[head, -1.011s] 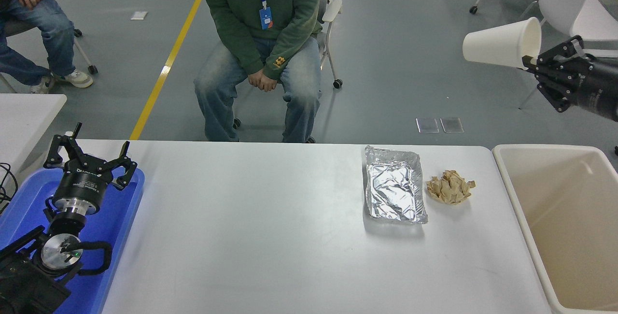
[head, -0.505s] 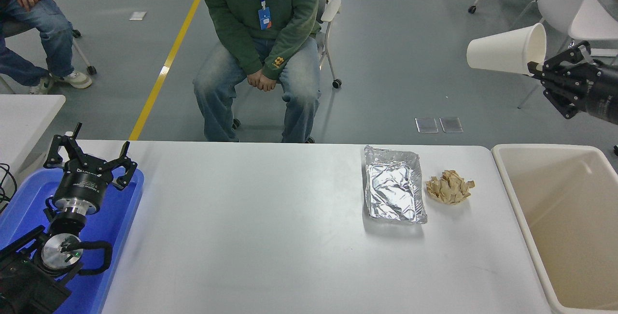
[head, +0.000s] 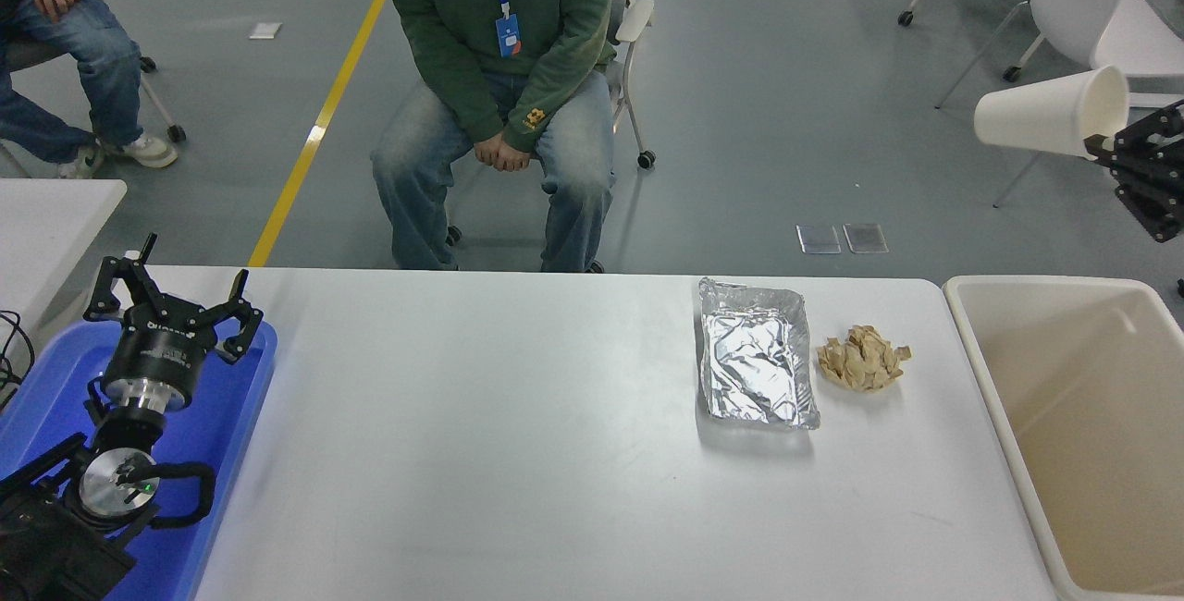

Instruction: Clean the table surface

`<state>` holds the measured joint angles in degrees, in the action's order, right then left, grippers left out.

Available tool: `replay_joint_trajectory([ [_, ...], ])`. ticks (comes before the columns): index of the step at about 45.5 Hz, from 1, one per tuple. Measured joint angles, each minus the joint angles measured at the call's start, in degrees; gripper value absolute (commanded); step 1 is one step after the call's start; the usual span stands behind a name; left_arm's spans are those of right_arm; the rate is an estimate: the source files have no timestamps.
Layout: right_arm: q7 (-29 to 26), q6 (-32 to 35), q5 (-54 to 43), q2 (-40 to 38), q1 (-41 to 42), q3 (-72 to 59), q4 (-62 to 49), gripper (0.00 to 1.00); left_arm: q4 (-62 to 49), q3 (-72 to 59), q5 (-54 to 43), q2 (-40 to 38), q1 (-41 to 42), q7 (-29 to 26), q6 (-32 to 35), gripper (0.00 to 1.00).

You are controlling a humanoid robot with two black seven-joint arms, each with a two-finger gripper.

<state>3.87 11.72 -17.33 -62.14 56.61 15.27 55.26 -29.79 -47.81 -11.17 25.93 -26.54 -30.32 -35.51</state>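
Right gripper (head: 1110,146), half cut off at the frame edge, pinches a white paper cup (head: 1050,113).
Cup lies sideways; no print readable on it.

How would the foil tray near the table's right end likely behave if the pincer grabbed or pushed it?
The foil tray looks thin and crinkled, so it would probably dent or fold under a pinch. It appears empty, so likely very light and apt to slide on the smooth table surface when pushed. Its low, flat shape makes tipping unlikely.
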Motion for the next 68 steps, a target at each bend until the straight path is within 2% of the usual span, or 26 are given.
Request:
replay_joint_trajectory([
  [22, 0.0, -3.4, -2.1, 5.9, -5.9, -5.6, -18.4, 0.0, 0.0, 0.0, 0.0, 0.0, 0.0, 0.0, 0.0, 1.0],
  [49, 0.0, -7.9, -2.4, 28.2, -9.3, -21.1, -48.2, 0.0, 0.0, 0.0, 0.0, 0.0, 0.0, 0.0, 0.0, 1.0],
  [68, -0.3, -15.2, -2.4, 38.2, -12.8, -24.9, -54.5, 0.0, 0.0, 0.0, 0.0, 0.0, 0.0, 0.0, 0.0, 1.0],
])
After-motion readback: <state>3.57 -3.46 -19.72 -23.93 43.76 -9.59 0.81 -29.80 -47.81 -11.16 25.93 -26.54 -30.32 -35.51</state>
